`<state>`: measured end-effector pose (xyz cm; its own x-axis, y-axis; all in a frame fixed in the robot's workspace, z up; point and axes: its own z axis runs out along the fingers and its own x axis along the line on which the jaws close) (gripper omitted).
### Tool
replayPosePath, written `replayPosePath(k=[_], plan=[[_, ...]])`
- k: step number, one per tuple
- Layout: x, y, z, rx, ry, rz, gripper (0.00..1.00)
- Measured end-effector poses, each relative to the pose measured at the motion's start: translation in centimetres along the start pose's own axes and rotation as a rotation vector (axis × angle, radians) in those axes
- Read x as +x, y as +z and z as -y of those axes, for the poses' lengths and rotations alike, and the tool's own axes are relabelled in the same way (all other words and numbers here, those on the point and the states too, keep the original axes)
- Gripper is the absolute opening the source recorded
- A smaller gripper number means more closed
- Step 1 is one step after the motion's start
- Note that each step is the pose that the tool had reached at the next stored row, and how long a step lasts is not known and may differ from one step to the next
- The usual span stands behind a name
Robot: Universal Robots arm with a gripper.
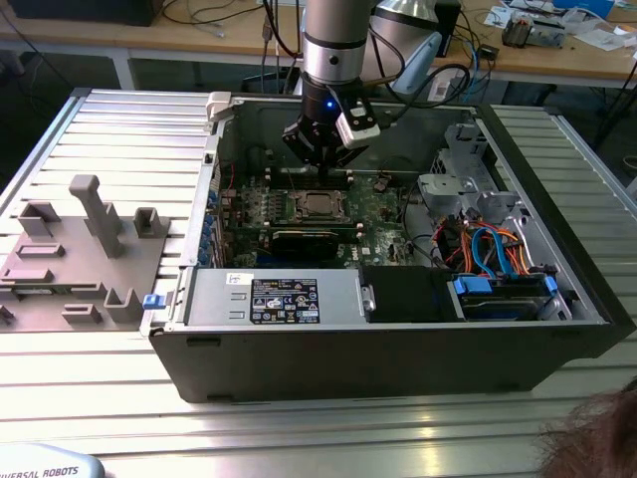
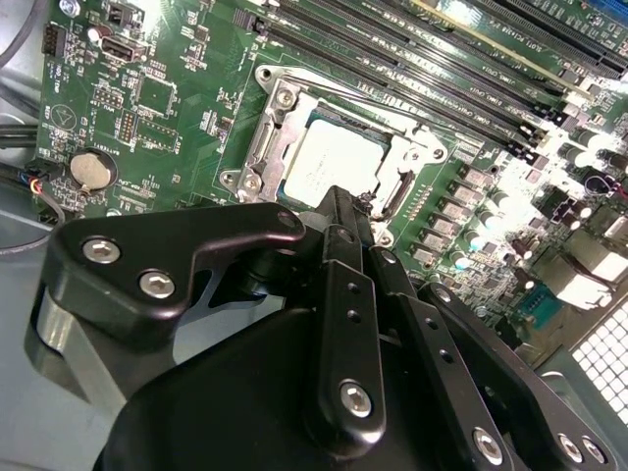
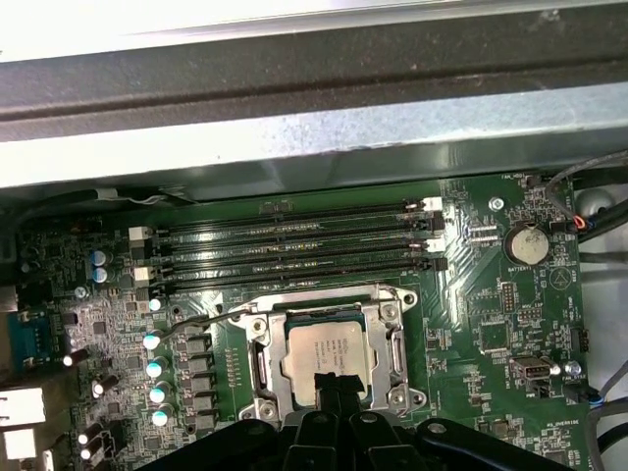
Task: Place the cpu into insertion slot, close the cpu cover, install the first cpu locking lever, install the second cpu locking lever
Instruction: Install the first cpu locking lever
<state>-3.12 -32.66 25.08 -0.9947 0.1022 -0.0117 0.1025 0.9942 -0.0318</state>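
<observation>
The cpu (image 3: 327,350) (image 2: 334,162) lies flat in the insertion slot (image 1: 318,205), its silver top showing through the window of the cpu cover (image 3: 263,345) (image 2: 267,147). The cover lies down over the slot's rim. A thin wire locking lever (image 3: 196,323) sticks out from one corner of the socket, and a second lever (image 3: 324,293) runs along the side by the memory slots. My gripper (image 3: 334,385) (image 2: 339,204) (image 1: 325,162) hangs just above one edge of the cpu, fingers pressed together and nothing between them.
Long black memory slots (image 3: 294,247) lie beside the socket, and a coin battery (image 3: 525,242) sits nearby. The case walls (image 1: 398,349) enclose the green board. A drive cage with blue cables (image 1: 498,269) fills the exterior view's right. A grey parts fixture (image 1: 85,249) stands left of the case.
</observation>
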Motion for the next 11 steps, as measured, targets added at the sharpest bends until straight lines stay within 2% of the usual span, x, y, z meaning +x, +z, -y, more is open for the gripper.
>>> replayPosePath(k=[11], plan=[[0.00, 0.00, 0.00, -0.0001, -0.008, 0.0002, 0.11]])
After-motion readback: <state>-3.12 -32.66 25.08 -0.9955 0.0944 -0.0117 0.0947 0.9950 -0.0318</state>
